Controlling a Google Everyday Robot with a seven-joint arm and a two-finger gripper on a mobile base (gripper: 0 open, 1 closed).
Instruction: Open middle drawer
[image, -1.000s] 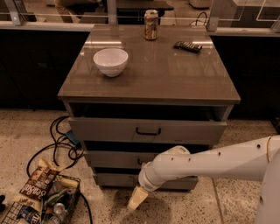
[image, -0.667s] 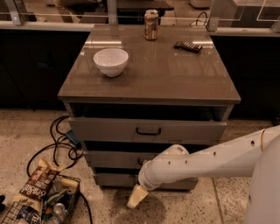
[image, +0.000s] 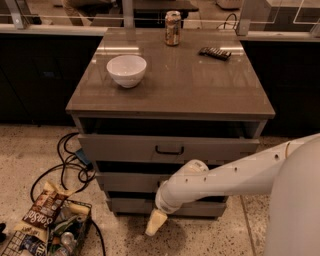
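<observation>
The grey cabinet (image: 170, 90) has three drawer fronts. The middle drawer (image: 127, 181) is the second grey front, and it looks pushed in level with the others. My white arm (image: 225, 177) crosses in front of its right half and hides its handle. My gripper (image: 155, 222) hangs from the wrist in front of the lowest drawer (image: 127, 205), pointing down at the floor, below and a little left of the middle drawer's centre. It touches no handle that I can see. The top drawer (image: 120, 147) shows its black handle (image: 169, 149).
On the cabinet top stand a white bowl (image: 127, 70), a drink can (image: 172, 28) and a black-wrapped snack bar. Black cables (image: 67, 162) loop on the floor at the left. A wire basket with snack bags (image: 45, 225) sits at the lower left.
The upper part of my arm at the right has swung closer to the camera. The gripper has barely shifted, up and slightly left. The drawers have not moved.
</observation>
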